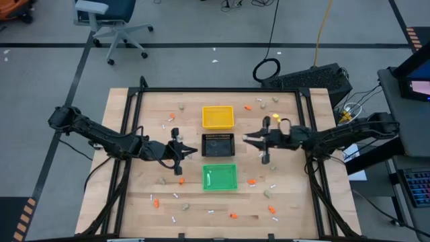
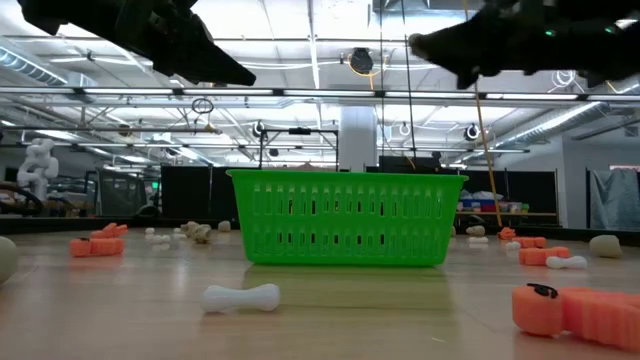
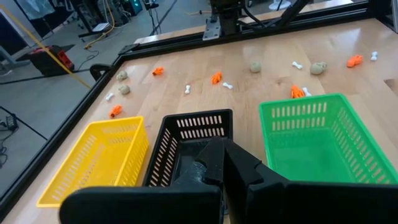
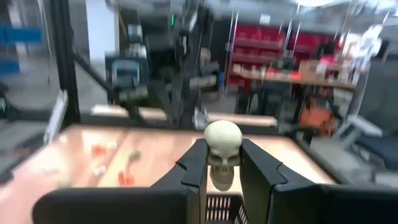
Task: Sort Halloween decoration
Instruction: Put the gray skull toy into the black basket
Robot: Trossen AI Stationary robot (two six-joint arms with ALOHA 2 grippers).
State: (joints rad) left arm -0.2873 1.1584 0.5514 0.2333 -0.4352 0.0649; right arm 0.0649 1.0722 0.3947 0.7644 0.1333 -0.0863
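No readable brand, label or writing on any tray or piece. Right gripper grasps a small beige-grey skull between its fingers, skull upright with face toward the wrist camera, long axis vertical; in the high view the right gripper hangs above the worktop just right of the black tray, tips pointing toward that tray. Left gripper is clenched with nothing in it, raised just left of the black tray; left wrist view shows its fingers pressed together over the near rim of the black tray, with the yellow tray and green tray on either side. Trays sit in a column mid-worktop: yellow tray toward the far edge, black in the middle, green tray toward the near edge. Decoration pieces lie scattered around the trays: orange bits near the near edge, another orange bit just right of the green tray, beige-grey lumps near the far edge. Low view: green tray centre, a white bone-shaped stick lying flat in front of it with its long axis running crosswise, orange pieces at the right, more at the left.
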